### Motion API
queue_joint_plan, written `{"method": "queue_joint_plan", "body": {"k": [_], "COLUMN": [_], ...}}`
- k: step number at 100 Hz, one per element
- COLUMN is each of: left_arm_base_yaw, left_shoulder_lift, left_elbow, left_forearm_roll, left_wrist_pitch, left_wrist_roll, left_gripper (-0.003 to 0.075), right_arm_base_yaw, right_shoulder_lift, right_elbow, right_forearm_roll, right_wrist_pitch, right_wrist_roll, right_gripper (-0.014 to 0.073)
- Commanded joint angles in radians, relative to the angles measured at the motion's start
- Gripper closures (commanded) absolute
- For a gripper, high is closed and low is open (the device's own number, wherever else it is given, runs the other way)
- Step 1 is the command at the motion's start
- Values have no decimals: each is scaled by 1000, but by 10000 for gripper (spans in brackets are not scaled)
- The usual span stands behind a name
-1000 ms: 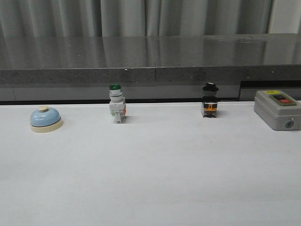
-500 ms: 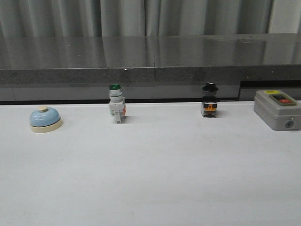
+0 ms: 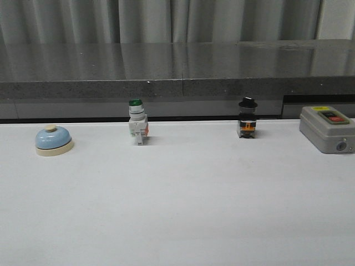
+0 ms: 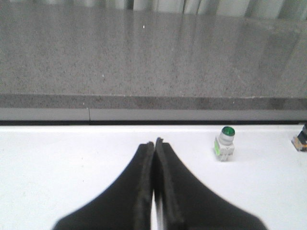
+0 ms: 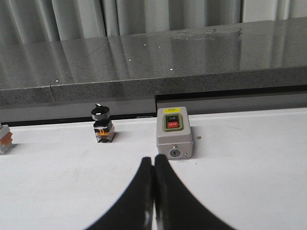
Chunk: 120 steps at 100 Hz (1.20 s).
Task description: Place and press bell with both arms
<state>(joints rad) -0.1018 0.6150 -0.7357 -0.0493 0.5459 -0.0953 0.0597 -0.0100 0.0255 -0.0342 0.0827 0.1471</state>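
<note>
Bell (image 3: 53,140) untouched, far left on table. Left gripper (image 4: 154,143) and right gripper (image 5: 153,160) pressed closed, empty. Task not begun; next, left arm must open and reach bell.

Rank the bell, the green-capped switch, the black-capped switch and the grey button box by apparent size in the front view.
1. Grey button box, cut by the frame edge.
2. Bell.
3. Green-capped switch.
4. Black-capped switch.
All four stand in one row, so nearness hardly skews this; the two switches look close in size.
</note>
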Motion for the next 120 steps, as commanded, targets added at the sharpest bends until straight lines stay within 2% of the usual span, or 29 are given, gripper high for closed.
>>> {"method": "queue_joint_plan", "body": {"k": [1, 10, 37, 69, 76, 83, 90, 97, 103, 109, 116, 120], "left_arm_base_yaw": [-1, -1, -1, -1, -1, -1, -1, -1, -1, -1, -1, -1], "left_shoulder_lift": [85, 164, 322, 387, 387, 387, 387, 387, 387, 387, 387, 387], "left_elbow": [-88, -124, -129, -129, -129, -129, -129, -129, -129, -129, -129, -129], "left_forearm_roll": [-10, -10, -7, -7, -7, -7, -7, -4, 5, 15, 18, 18], "left_wrist_pitch": [2, 44, 56, 99, 105, 107, 115, 121, 123, 123, 113, 106], "left_wrist_roll": [-9, -9, -9, -9, -9, 1, 6, 6, 6, 6, 6, 6], "left_gripper": [741, 741, 741, 738, 714, 644, 533, 392, 236, 122, 31, 17], "right_arm_base_yaw": [-6, -6, -6, -6, -6, -6, -6, -6, -6, -6, -6, -6], "right_shoulder_lift": [-20, -20, -20, -20, -20, -20, -20, -20, -20, -20, -20, -20], "right_elbow": [-14, -14, -14, -14, -14, -14, -14, -14, -14, -14, -14, -14], "right_forearm_roll": [-2, -2, -2, -2, -2, -2, -2, -2, -2, -2, -2, -2], "right_wrist_pitch": [-83, -83, -83, -83, -83, -83, -83, -83, -83, -83, -83, -83], "right_wrist_roll": [-2, -2, -2, -2, -2, -2, -2, -2, -2, -2, -2, -2], "right_gripper": [654, 654, 654, 654, 654, 654, 654, 654, 654, 654, 654, 654]}}
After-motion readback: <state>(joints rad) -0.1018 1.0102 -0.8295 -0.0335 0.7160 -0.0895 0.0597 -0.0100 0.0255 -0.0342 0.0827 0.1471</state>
